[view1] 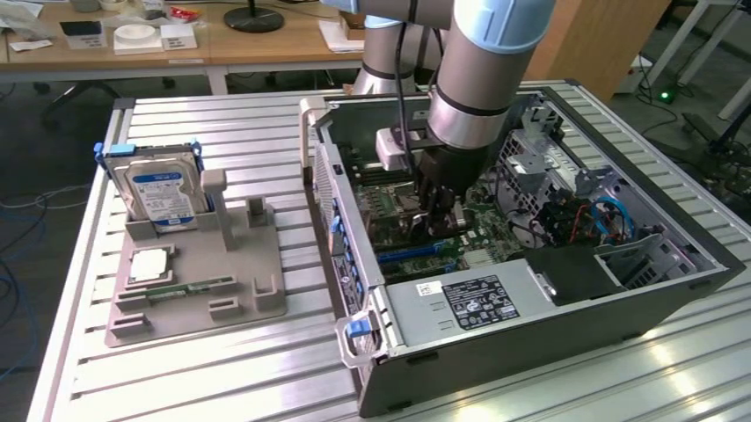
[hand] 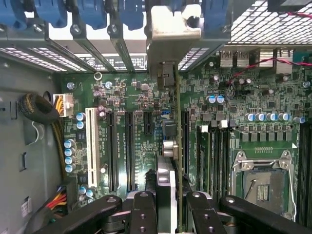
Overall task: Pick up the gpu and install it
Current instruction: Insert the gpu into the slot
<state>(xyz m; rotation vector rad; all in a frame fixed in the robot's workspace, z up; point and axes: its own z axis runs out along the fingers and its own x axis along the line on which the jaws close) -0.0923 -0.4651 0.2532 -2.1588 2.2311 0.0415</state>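
A slatted metal table (view1: pixel 235 378) is seen carrying an open computer case (view1: pixel 657 294) at the centre right of the exterior view, and the arm (view1: pixel 481 97) is lowered into it from the upper middle of that frame. Inside, the motherboard (hand: pixel 234 92) is spread beneath the gripper (hand: pixel 168 195), whose fingers (hand: pixel 142 214) are drawn narrow and clamped on the gpu (hand: pixel 178 122). The card is held edge-on directly under the tool. Its long axis is laid parallel to the black expansion slots (hand: pixel 129 146), and its silver end bracket (hand: pixel 173 29) is pointed at the case's rear wall. The tool's depth, low over the board, is given by the exterior view. The card's sideways line against the slots is given by the wrist view. Whether its edge is seated cannot be told.
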